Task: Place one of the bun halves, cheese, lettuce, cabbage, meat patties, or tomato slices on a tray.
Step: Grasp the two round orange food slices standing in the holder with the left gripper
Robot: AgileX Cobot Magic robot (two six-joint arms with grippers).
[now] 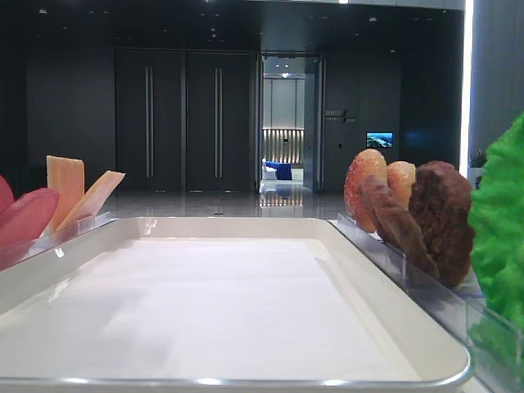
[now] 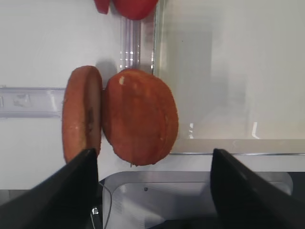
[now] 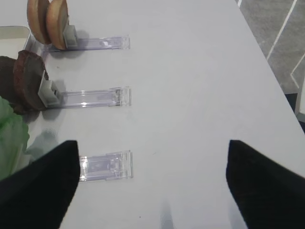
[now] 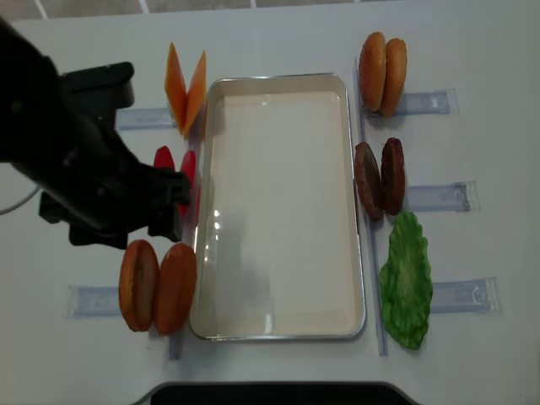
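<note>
The white tray (image 4: pixel 278 207) lies empty in the middle. Left of it, two bun halves (image 2: pixel 140 117) stand on edge just ahead of my left gripper (image 2: pixel 155 191), which hangs open and holds nothing. The left arm (image 4: pixel 84 169) partly covers the tomato slices (image 4: pixel 187 164). Cheese (image 4: pixel 186 89) stands at the far left. On the right are more bun halves (image 4: pixel 382 61), meat patties (image 4: pixel 380 177) and lettuce (image 4: pixel 407 278). My right gripper (image 3: pixel 152 191) is open over bare table, right of the lettuce (image 3: pixel 9 138). No cabbage is in view.
Narrow clear holders (image 3: pixel 105 166) run out from the tray on both sides and carry the food. A dark rounded unit (image 4: pixel 270 392) sits at the table's front edge. The table's right edge (image 3: pixel 267 62) drops to a grey floor.
</note>
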